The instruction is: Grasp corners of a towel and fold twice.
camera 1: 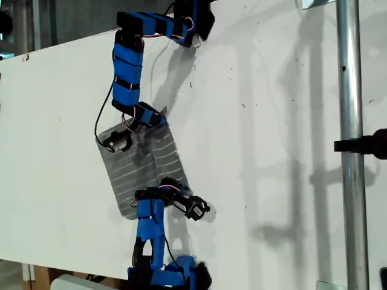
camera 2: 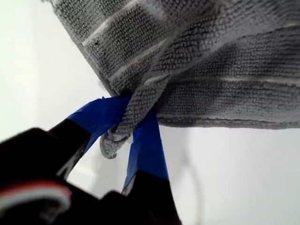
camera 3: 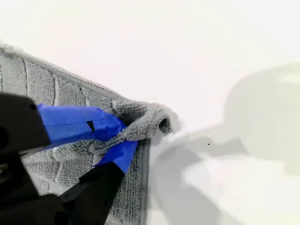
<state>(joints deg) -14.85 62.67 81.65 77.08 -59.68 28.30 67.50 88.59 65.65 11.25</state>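
Note:
The grey striped towel (camera 1: pixel 145 166) lies on the white table (camera 1: pixel 272 151) toward the exterior view's left, with a raised crease down its middle. My first gripper (camera 1: pixel 172 186) belongs to the arm reaching in from the exterior view's bottom. It is shut (camera 2: pixel 129 124) on a towel corner (camera 2: pixel 110 145), with the towel (camera 2: pixel 225 84) lifted and bunched beyond it. My second gripper (camera 1: pixel 158 116), on the arm reaching in from the exterior view's top, is shut (camera 3: pixel 119 136) on another corner (camera 3: pixel 150 119), where the towel (camera 3: pixel 47 84) lies nearly flat.
A vertical metal pole (camera 1: pixel 351 145) with a black clamp (camera 1: pixel 366 145) stands at the exterior view's right. Both arm bases sit at the table's edges, one at the exterior view's top (camera 1: pixel 193 18) and one at its bottom (camera 1: pixel 175 275). Arm shadows fall across the table.

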